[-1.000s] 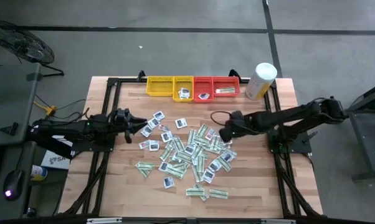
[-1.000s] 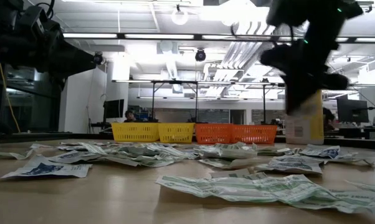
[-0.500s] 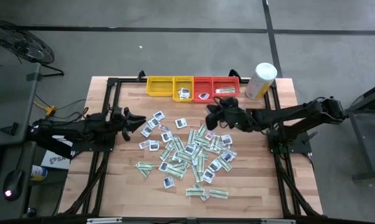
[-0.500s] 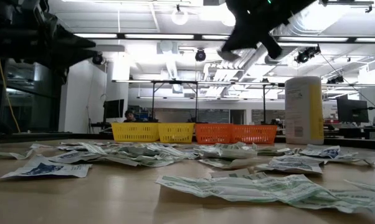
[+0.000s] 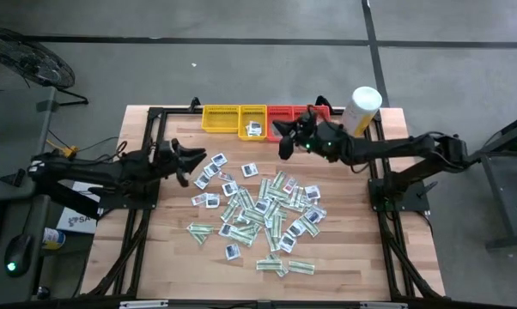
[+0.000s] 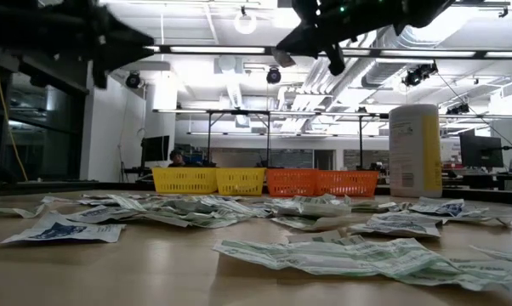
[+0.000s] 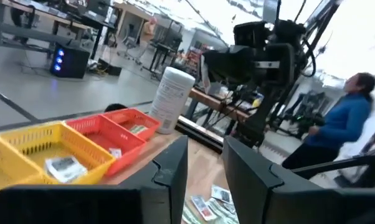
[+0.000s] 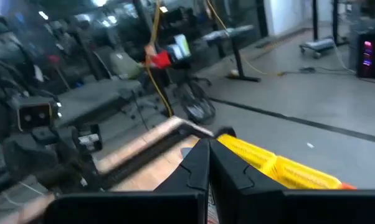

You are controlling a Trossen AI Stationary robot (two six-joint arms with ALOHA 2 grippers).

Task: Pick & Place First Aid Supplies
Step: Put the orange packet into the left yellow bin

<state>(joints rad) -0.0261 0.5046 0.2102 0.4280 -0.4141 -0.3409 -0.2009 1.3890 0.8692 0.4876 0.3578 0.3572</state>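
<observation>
Mostly flat, crumpled first aid supplies [image 5: 263, 210]

You get even, bright overhead light on the table [image 5: 173, 257], with only soft shadows. In the low view, ceiling strip lights [image 6: 239, 51] glare and both arms read as dark, smeared silhouettes. The right wrist view is heavily motion-blurred; the left wrist view is blown out pale toward the windows.

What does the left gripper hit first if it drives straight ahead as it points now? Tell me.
Probably the right gripper, which hangs shut in the air near the red tray, roughly dead ahead in the left wrist view. Nothing else shows between them, but their relative height is unclear.
</observation>
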